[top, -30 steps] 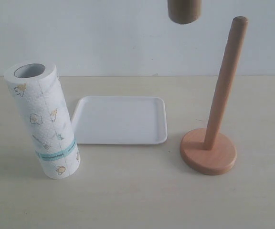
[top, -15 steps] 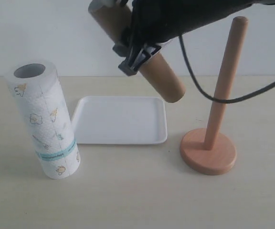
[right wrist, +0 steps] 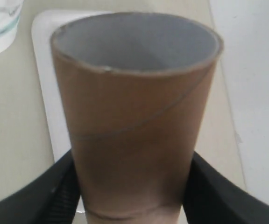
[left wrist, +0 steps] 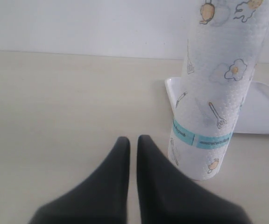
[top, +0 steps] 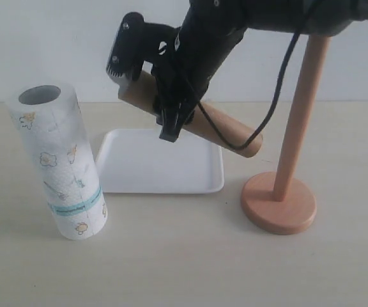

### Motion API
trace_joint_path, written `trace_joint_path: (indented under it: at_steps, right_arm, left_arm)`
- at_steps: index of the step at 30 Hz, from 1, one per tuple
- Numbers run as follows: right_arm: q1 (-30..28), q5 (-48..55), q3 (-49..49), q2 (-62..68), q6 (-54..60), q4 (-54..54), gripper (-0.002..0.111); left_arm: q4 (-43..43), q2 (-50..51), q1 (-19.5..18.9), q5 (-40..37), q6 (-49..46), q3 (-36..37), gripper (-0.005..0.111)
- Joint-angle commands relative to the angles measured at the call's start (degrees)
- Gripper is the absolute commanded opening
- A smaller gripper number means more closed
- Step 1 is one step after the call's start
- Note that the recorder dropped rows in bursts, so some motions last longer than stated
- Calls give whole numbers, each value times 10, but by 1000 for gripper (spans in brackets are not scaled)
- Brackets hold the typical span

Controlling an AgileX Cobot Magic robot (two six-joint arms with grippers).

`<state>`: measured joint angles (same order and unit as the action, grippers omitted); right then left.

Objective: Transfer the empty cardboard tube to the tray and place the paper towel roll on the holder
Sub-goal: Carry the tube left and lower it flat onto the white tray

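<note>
Empty cardboard tube (top: 225, 133), brown, thin-walled, its hollow grey bore seen only in the right wrist view, pinched by right fingers (right wrist: 218, 196), slanted over smooth white round-cornered tray (top: 139, 182); embossed paper towel roll (top: 59, 163) standing left; left fingers (left wrist: 120, 177), pressed together, shown only by the left wrist view

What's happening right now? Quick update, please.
Right gripper clamped on cardboard tube, tilted above tray. Left gripper shut, empty, beside towel roll. Nothing in the way.
</note>
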<state>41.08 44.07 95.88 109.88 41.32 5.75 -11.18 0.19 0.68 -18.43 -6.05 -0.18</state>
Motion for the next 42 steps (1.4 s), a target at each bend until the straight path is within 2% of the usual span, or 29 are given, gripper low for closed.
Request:
trace_joint_path:
  at_steps: [1, 5, 10, 23, 30, 37, 42]
  right_arm:
    - [5, 34, 34, 46, 34, 11, 0]
    - [27, 50, 44, 81, 57, 80, 0]
    - [58, 42, 55, 121, 23, 199, 0]
    - [55, -53, 60, 136, 21, 201, 0]
    - [19, -47, 60, 142, 16, 179, 0]
    - [-6, -103, 70, 140, 8, 5, 0]
    - [-6, -138, 76, 141, 12, -11, 0]
  left_arm:
    - [-2, -2, -1, 5, 4, 2, 5]
    - [-2, -2, -1, 5, 4, 2, 5]
    - [-2, -2, -1, 5, 4, 2, 5]
    - [-2, -2, -1, 5, 4, 2, 5]
    - [-2, -2, -1, 5, 4, 2, 5]
    - [-2, -2, -1, 5, 4, 2, 5]
    - [-2, -2, -1, 5, 4, 2, 5]
